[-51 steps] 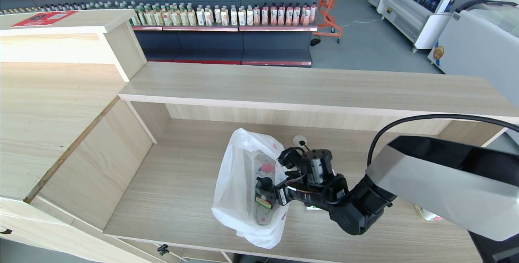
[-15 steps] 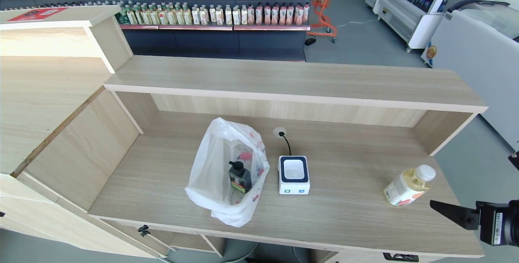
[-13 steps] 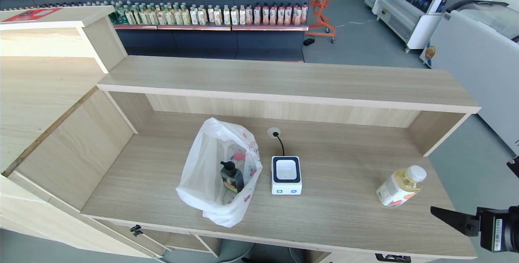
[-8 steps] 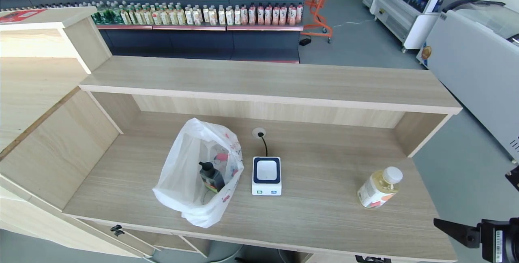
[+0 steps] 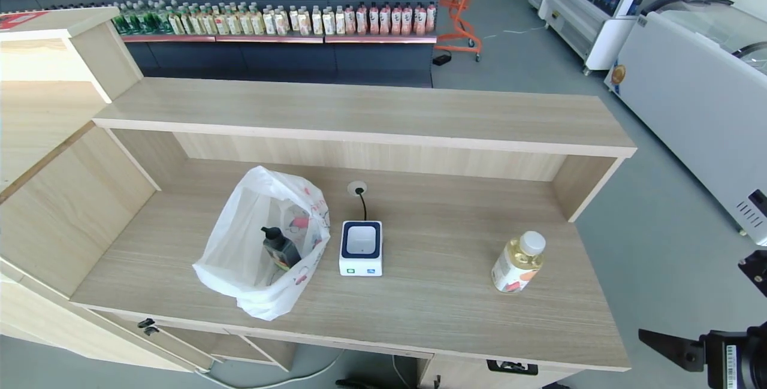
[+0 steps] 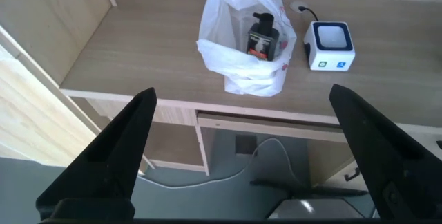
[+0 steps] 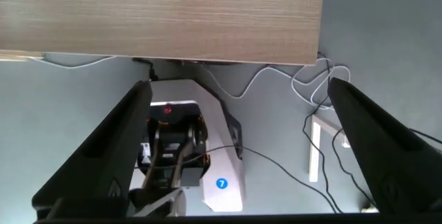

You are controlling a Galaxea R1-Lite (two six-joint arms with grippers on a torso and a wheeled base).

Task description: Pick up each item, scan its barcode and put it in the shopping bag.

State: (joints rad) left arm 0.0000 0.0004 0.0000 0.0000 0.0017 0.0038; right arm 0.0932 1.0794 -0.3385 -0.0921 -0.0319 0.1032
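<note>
A white plastic shopping bag (image 5: 242, 260) stands open on the left of the wooden counter (image 5: 431, 299), with a black pump bottle (image 5: 279, 249) upright inside it. Just right of the bag sits the white scanner (image 5: 361, 248). A yellow drink bottle (image 5: 518, 262) with a white cap stands near the counter's right end. My right gripper (image 7: 239, 89) is open, off the counter's front right corner; one of its fingers (image 5: 665, 346) shows in the head view. My left gripper (image 6: 243, 94) is open and hangs in front of the counter's edge, facing the shopping bag (image 6: 242, 51) and the scanner (image 6: 330, 44).
A raised ledge (image 5: 359, 110) runs along the counter's back, with side walls at both ends. The scanner's cable (image 5: 361, 203) runs into a hole behind it. Drawers (image 6: 269, 124) sit under the front edge. Cables (image 7: 290, 89) lie on the floor under the right end.
3.4 s ago my right gripper was open at the pump bottle inside the bag; the bottle now stands there alone and that arm is back at the lower right. The head camera has turned right.
</note>
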